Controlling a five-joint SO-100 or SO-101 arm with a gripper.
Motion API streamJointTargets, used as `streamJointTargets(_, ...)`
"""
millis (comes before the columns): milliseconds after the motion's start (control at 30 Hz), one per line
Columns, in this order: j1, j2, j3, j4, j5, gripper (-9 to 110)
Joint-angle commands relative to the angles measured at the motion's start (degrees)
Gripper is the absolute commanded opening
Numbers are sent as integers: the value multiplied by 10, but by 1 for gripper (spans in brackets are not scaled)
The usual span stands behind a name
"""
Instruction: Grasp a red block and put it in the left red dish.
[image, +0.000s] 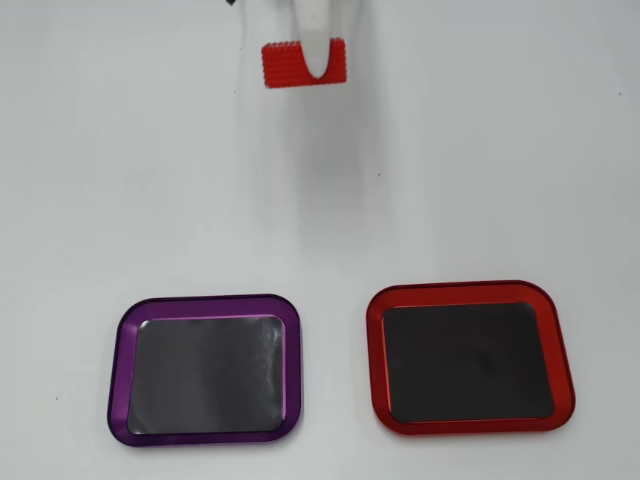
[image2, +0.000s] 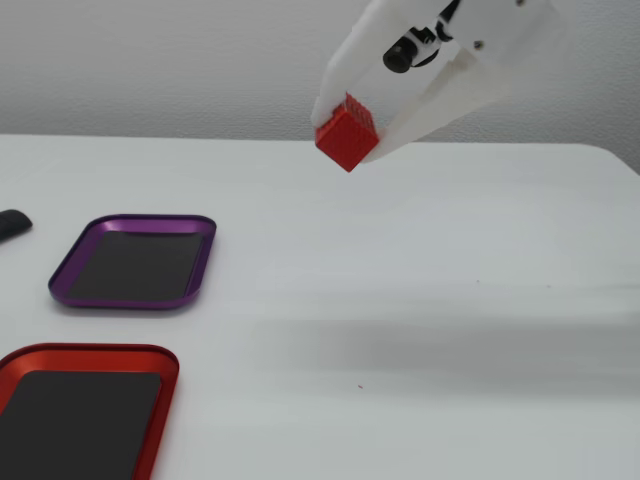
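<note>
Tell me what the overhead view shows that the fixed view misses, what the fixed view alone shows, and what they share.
Only the overhead view shows the red dish whole, all four sides of its rim in frame, side by side with the purple dish.

Only the fixed view shows the red block lifted clear of the table, the claw shut on it between two white fingers, and a dark object at the left edge.

Both show the block in the claw, both dishes empty, and the white table.

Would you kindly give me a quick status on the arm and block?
Gripper shut on red block, lifted clear of table. Red dish empty. Purple dish beside it; path open.
</note>
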Motion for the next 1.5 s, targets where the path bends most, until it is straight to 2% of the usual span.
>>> streamJointTargets(0, -29, 84, 61, -66, -1, -1)
streamJointTargets(133, -92, 144, 186, -260, -3, -1)
streamJointTargets(267, -151, 120, 277, -444, -35, -1)
streamJointTargets(400, -178, 11, 292, -520, -63, -1)
streamJointTargets(533, -176, -146, 221, -583, -60, -1)
streamJointTargets(633, -176, -265, 130, -587, -54, -1)
streamJointTargets(767, -176, -400, -3, -585, 4, -1)
streamJointTargets(900, -177, -496, -107, -536, 30, -1)
streamJointTargets(1233, -175, -628, -287, -459, 31, 0)
streamJointTargets(1467, -153, -685, -329, -449, 27, 0)
